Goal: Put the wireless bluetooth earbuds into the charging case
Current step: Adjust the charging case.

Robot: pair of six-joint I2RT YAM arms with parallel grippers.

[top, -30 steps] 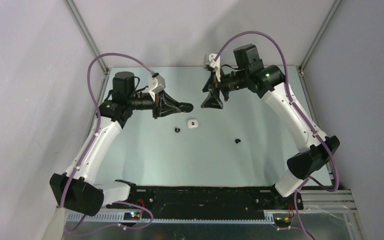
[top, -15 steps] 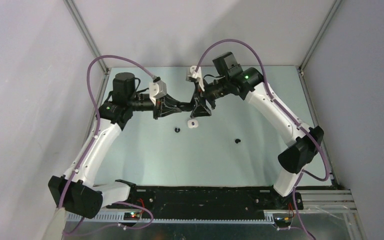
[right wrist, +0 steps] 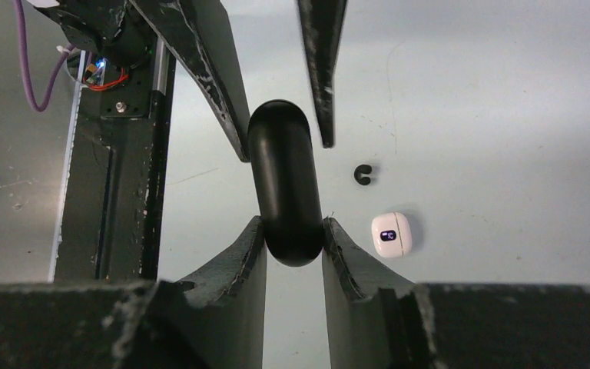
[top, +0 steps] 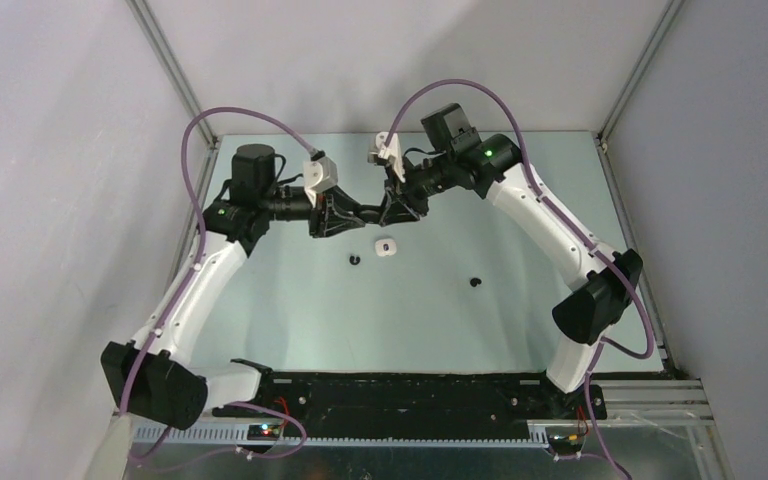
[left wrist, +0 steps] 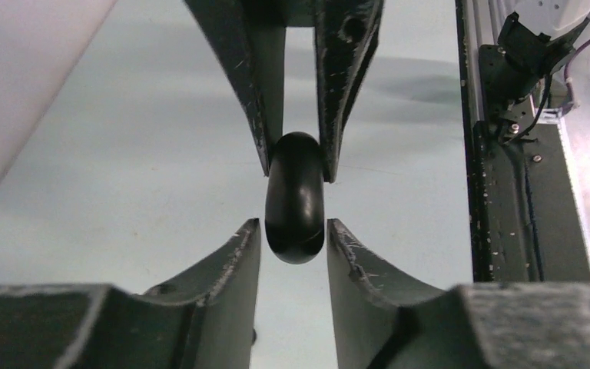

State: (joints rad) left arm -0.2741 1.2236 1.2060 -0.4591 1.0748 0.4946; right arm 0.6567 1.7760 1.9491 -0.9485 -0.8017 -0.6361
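A black pebble-like charging case (top: 376,213) hangs above the table between my two grippers, which meet tip to tip. My right gripper (right wrist: 292,224) is shut on the near end of the black case (right wrist: 283,184), both fingers pressing its sides. My left gripper (left wrist: 293,227) stands slightly open around the other end of the black case (left wrist: 295,200), with a thin gap on each side. A closed white charging case (top: 385,247) lies on the table just below them. One black earbud (top: 354,261) lies left of it, another black earbud (top: 475,283) further right.
The white case (right wrist: 391,234) and one black earbud (right wrist: 363,174) show on the table beside my right fingers. The black base rail (top: 410,390) runs along the near edge. Frame posts and grey walls close in the back and sides.
My right arm swung left to meet the left gripper and its jaws closed on the black case. The left jaws have loosened from the case.
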